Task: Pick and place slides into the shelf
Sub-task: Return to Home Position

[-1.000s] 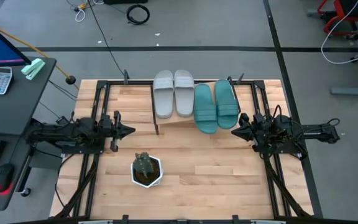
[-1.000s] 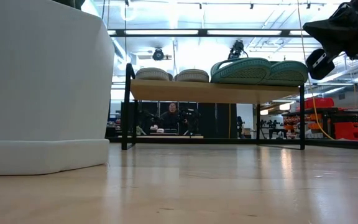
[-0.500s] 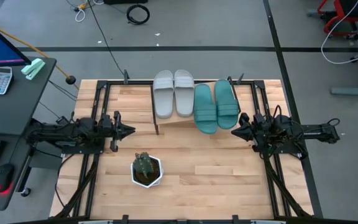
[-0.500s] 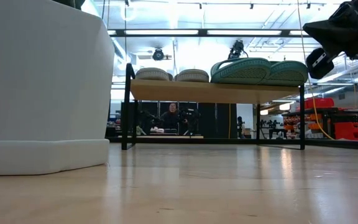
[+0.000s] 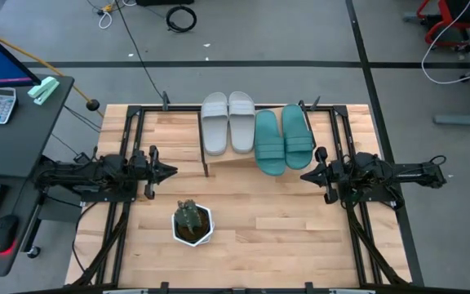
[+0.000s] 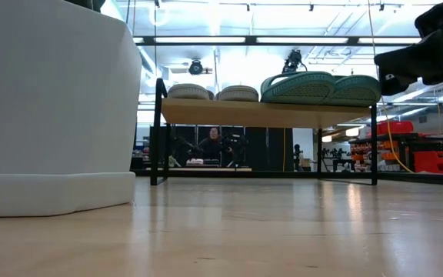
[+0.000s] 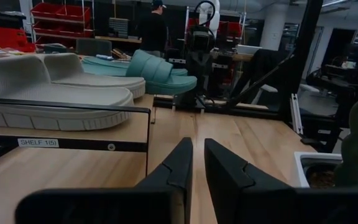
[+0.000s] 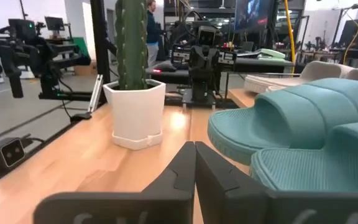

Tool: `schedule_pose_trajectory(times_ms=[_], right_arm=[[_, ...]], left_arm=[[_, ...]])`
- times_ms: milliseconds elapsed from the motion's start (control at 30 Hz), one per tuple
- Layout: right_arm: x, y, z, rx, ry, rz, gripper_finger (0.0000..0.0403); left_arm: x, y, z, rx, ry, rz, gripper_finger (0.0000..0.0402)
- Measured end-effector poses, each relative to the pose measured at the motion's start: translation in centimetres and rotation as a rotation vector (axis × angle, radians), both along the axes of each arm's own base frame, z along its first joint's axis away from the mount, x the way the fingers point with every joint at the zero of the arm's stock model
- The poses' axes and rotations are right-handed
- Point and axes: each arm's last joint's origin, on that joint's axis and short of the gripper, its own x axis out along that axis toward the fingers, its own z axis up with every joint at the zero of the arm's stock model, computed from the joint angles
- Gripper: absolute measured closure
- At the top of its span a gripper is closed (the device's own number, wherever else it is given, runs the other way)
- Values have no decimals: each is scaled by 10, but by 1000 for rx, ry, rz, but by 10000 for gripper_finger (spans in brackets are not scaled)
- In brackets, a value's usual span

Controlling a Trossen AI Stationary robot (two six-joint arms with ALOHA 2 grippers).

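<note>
Two light grey slides [image 5: 228,122] and two teal slides [image 5: 283,140] lie side by side, soles down, on the shelf's wooden top board [image 5: 231,162]. In the low view they sit on the shelf [image 6: 268,114] above its black legs. My left gripper [image 5: 172,171] waits level at the table's left, pointing across the table past the shelf's front edge. In the left wrist view my left gripper [image 7: 198,146] shows only a narrow slit between its fingers and holds nothing. My right gripper [image 5: 303,174] waits level at the right, just near of the teal pair. In the right wrist view my right gripper [image 8: 195,146] is shut and empty.
A cactus in a white pot [image 5: 192,223] stands near the table's front, left of centre, and fills the left of the low view [image 6: 52,108]. Black frame rails [image 5: 129,139] run along both table sides. A person [image 7: 153,28] stands in the room beyond.
My right gripper has rolled about its own pointing line and tipped down to level, staying in place by the teal slides. The slides and the shelf have not moved.
</note>
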Motion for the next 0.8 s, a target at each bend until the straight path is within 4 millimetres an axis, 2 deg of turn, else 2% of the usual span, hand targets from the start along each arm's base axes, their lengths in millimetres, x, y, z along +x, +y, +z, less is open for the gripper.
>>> schedule_pose_trajectory(times_ms=[800], right_arm=[[0, 0, 0, 5, 6, 1, 389]], left_arm=[[0, 0, 1, 0, -5, -3, 357]])
